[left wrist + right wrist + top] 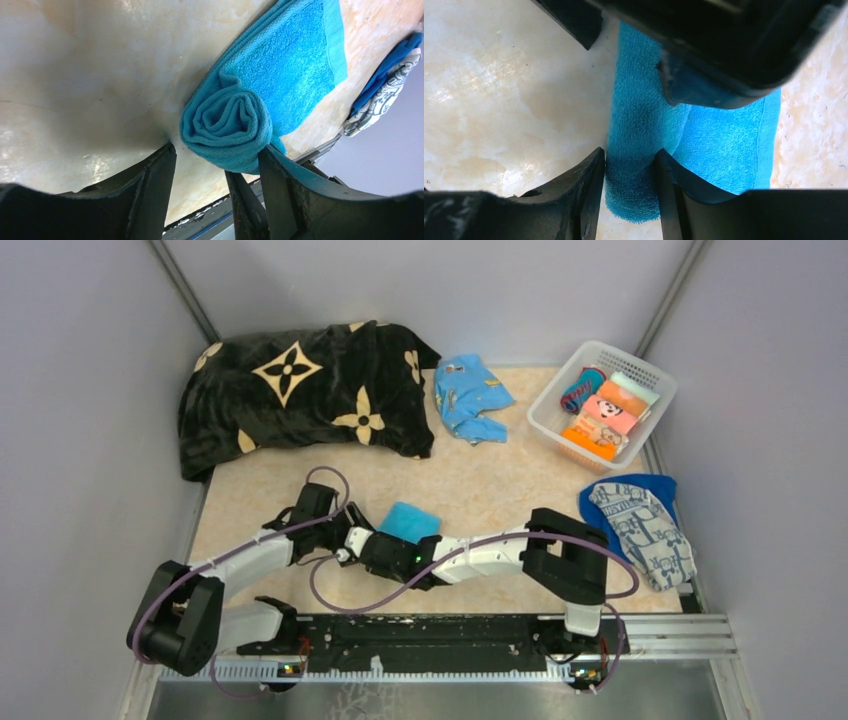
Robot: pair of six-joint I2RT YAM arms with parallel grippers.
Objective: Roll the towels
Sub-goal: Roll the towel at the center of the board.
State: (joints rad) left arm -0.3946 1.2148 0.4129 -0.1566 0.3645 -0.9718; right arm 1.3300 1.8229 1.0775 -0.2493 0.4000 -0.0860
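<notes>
The small turquoise towel (412,521) lies on the table, its near part rolled up (227,125) and its far part flat (292,65). My right gripper (629,155) is closing on the roll (634,130), one finger on each side. My left gripper (218,149) is open and straddles the roll's end; its right finger (282,185) touches the cloth and its left finger (155,185) stands just off it. Both grippers meet at the towel's near left corner (365,538). The white towel with dark-blue print (645,530) lies on the royal-blue one (640,485) at the right edge.
The black blanket with cream flowers (300,390) fills the back left. A light-blue garment (470,395) lies at the back middle. A white basket (652,375) with rolled cloths stands at the back right. Grey walls close in on both sides; a metal rail (660,635) runs along the near edge.
</notes>
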